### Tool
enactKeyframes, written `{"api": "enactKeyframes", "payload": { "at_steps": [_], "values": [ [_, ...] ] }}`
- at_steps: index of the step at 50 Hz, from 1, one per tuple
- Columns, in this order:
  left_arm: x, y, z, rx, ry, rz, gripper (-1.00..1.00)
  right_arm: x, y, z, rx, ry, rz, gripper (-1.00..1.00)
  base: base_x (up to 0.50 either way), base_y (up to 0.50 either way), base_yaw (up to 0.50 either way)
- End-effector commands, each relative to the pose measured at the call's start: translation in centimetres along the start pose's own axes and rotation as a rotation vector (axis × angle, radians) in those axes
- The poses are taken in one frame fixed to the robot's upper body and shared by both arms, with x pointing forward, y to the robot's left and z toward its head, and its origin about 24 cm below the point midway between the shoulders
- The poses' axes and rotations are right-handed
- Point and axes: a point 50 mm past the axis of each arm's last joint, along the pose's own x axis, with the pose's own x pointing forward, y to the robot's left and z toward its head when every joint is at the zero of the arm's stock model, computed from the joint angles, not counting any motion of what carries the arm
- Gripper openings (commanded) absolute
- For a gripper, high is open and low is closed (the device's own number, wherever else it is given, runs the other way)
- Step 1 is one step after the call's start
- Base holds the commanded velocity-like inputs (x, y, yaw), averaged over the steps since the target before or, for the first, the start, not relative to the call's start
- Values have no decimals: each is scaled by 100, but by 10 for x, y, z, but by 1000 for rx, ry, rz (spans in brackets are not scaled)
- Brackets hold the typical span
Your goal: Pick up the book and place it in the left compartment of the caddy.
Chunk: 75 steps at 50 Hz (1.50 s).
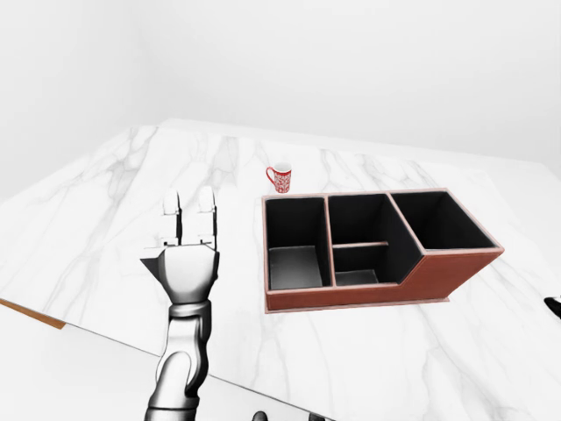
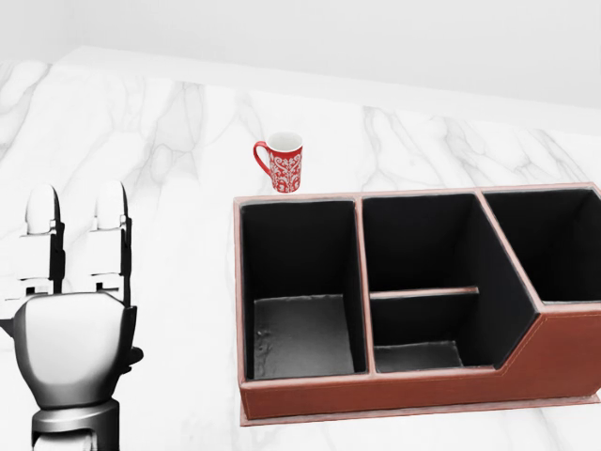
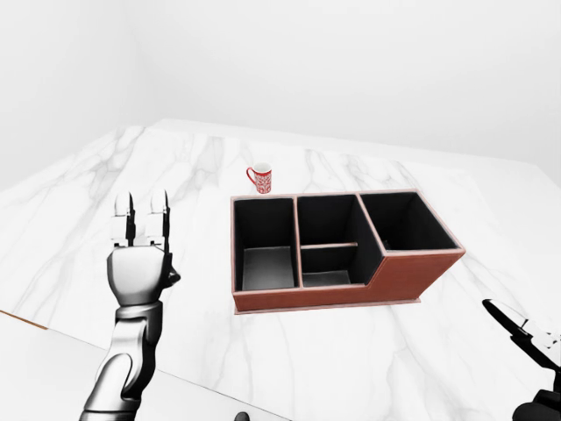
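A dark book shows partly behind my left hand; my left hand (image 2: 73,319) hangs with fingers straight and spread, holding nothing.
Red-brown leather caddy (image 2: 394,390) sits right, left compartment (image 2: 299,291) bare; right hand (image 3: 526,338) barely visible, state unclear; I should reach for the book.

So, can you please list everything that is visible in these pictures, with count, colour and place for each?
caddy: one, reddish-brown outside and black inside, on the counter at the right of the head view; all compartments look empty.
mug: one, red with a white pattern, upright on the counter above the caddy's left compartment, apart from it.
counter: one, white marble with grey veins, under everything.
book: one, dark, on the counter, mostly hidden behind the left hand.
left hand: one, white and grey, fingers extended and open, left of the caddy, holding nothing.
right hand: one, dark, only partly visible at the lower right edge of the right-eye view.
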Motion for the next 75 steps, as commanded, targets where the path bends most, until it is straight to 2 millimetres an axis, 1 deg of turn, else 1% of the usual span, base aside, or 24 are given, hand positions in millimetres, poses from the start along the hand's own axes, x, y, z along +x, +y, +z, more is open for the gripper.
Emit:
{"api": "enactKeyframes", "payload": {
  "at_steps": [1, 7, 8, 11, 15, 17, 19, 22, 34, 40, 43, 53, 57, 60, 64, 67, 75],
  "values": [
    [7, -12, -9, 32, 29, -32, 100, 0, 0, -4, -12, 15, 7, 100, 0, 0, 0],
    [8, -13, -9, 35, 24, -33, 100, 0, 1, -4, -14, 16, 9, 100, 0, 0, 0],
    [9, -15, -10, 36, 30, -37, 100, 0, 0, -2, -13, 8, 8, 100, 0, 0, 0],
    [11, -18, -12, 45, 28, -48, 100, 0, 0, -4, -16, 14, 8, 100, 0, 0, 0],
    [14, -19, -14, 51, 32, -48, 100, 0, 0, -3, -17, 10, 8, 100, 0, 0, 0],
    [15, -25, -14, 89, 5, -71, 100, 0, 0, -4, -20, 16, 8, 100, 0, 0, 0],
    [15, -35, -17, 94, 10, -114, 100, 0, 0, -5, -21, 20, 6, 100, 0, 0, 0],
    [16, -43, -19, 104, 5, -148, 100, 0, 0, -5, -23, 21, 5, 100, 0, 0, 0],
    [19, -51, -34, 101, 45, -184, 100, 0, -1, -7, -31, 28, 2, 100, 0, 0, 0],
    [18, -52, -40, 70, 85, -195, 100, 0, -1, -5, -33, 20, 0, 100, 0, 0, 0],
    [17, -55, -40, 76, 81, -210, 100, 0, -1, -8, -35, 31, -1, 100, 0, 0, 0],
    [11, -73, -45, 83, 98, -303, 100, 1, -1, -10, -41, 41, -2, 100, 0, 0, 0],
    [11, -73, -48, 85, 102, -307, 100, 1, -2, -10, -42, 40, -3, 100, 0, 0, 0],
    [9, -78, -50, 91, 106, -333, 100, 1, -2, -8, -43, 32, -3, 100, 0, 0, 0],
    [8, -86, -53, 100, 113, -378, 100, 1, -1, -11, -46, 43, -4, 100, 0, 0, 0],
    [8, -86, -54, 102, 114, -383, 100, 1, -2, -9, -46, 35, -3, 100, 0, 0, 0],
    [9, -85, -59, 102, 132, -379, 100, 1, -2, -12, -52, 46, -3, 100, 0, 0, 0]
  ]
}}
